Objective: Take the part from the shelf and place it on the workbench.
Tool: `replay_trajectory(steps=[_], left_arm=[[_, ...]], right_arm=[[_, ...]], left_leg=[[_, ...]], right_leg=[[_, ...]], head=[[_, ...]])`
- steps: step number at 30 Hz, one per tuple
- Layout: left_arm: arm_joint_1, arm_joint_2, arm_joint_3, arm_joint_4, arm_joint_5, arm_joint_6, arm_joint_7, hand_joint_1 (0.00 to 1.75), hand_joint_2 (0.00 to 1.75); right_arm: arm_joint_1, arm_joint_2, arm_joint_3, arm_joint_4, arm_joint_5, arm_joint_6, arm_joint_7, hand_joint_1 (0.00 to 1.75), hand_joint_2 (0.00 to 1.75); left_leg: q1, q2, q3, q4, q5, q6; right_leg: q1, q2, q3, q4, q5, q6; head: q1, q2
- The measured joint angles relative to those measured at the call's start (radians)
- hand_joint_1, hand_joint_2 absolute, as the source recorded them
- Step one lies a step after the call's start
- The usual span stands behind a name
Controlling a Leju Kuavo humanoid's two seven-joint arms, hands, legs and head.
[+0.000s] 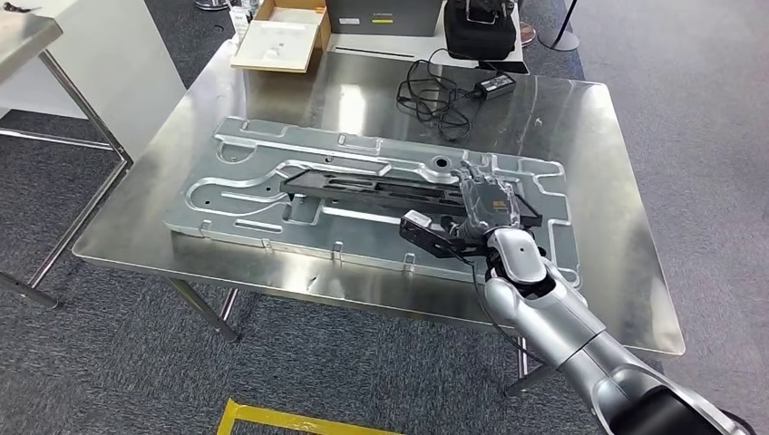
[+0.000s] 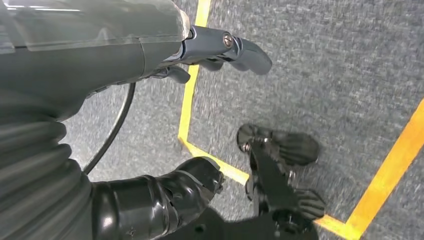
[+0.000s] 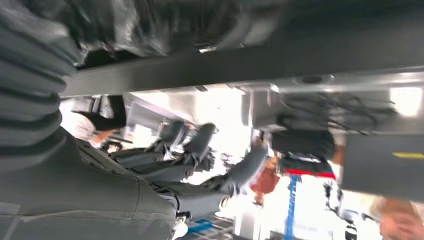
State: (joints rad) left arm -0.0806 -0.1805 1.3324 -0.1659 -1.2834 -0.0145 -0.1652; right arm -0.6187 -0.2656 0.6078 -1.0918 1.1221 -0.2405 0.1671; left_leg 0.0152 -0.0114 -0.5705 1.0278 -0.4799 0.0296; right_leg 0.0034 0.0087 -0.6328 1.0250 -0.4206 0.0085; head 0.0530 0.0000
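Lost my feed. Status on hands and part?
Right robot hand moving above black part, part lying on the metal panel. Left robot hand hanging, holding nothing. Nothing blocking.

No text, label, brand, number or sign can be read in any of the views. The white sheet in the cardboard box point(image 1: 281, 36) at the far edge of the counter point(image 1: 626, 272) carries no legible print. A yellow strip on a dark panel point(image 3: 382, 167) in the right wrist view is too blurred to read. The yellow floor tape point(image 2: 385, 175) bears no lettering.
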Motion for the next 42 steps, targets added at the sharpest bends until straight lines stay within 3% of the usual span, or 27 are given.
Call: replay_trajectory(steps=[8,12,17,25,29,36,42], left_arm=[[-0.003,0.0,0.011,0.0,0.011,0.002,0.003,0.0,1.75],[-0.004,0.0,0.019,0.0,0.016,0.009,0.007,0.0,0.0],[-0.004,0.0,0.025,0.0,0.019,0.012,0.022,0.0,0.0],[-0.006,0.0,0.028,0.0,0.015,0.012,0.033,0.0,0.0],[-0.006,0.0,0.029,0.0,0.01,0.011,0.024,0.0,0.0],[-0.007,0.0,0.029,0.0,-0.003,0.009,0.0,0.0,0.0],[-0.006,0.001,0.029,0.0,-0.012,0.011,0.012,0.0,0.0]], right_arm=[[0.044,-0.014,-0.035,0.0,-0.001,0.012,0.023,0.0,0.0],[0.069,-0.016,-0.068,0.012,-0.002,0.023,0.037,0.0,0.0],[0.093,-0.019,-0.094,-0.005,0.002,0.008,0.033,0.0,0.0],[0.071,0.008,-0.088,-0.188,0.036,-0.016,0.004,0.0,0.0],[0.06,0.028,-0.074,-0.26,0.058,-0.086,-0.057,0.0,0.0],[0.002,0.091,0.037,-0.487,0.112,-0.113,-0.139,0.0,0.0],[-0.01,0.103,0.155,-0.551,0.058,-0.114,-0.172,0.0,0.0]], left_leg=[[0.0,0.003,0.012,-0.012,-0.001,-0.008],[0.0,0.003,0.013,-0.013,0.0,-0.01],[0.0,0.003,0.013,-0.013,0.0,-0.011],[-0.001,0.003,0.013,-0.013,0.0,-0.011],[-0.001,0.003,0.012,-0.013,0.0,-0.011],[-0.002,0.004,0.013,-0.013,0.0,-0.011],[-0.006,0.003,0.012,-0.007,0.0,-0.003]], right_leg=[[0.0,0.003,0.004,0.001,-0.004,-0.007],[0.0,0.003,0.005,0.001,-0.003,-0.008],[0.0,0.003,0.006,0.001,-0.003,-0.008],[0.0,0.002,0.006,0.002,-0.003,-0.008],[0.0,0.002,0.006,0.002,-0.003,-0.008],[0.001,0.004,0.006,0.002,-0.004,-0.008],[-0.008,0.003,0.009,-0.002,0.002,-0.001]], head=[[0.0,0.0],[0.0,0.0],[0.0,0.0],[0.0,0.0],[0.0,0.0],[0.0,0.0],[0.0,0.0]])
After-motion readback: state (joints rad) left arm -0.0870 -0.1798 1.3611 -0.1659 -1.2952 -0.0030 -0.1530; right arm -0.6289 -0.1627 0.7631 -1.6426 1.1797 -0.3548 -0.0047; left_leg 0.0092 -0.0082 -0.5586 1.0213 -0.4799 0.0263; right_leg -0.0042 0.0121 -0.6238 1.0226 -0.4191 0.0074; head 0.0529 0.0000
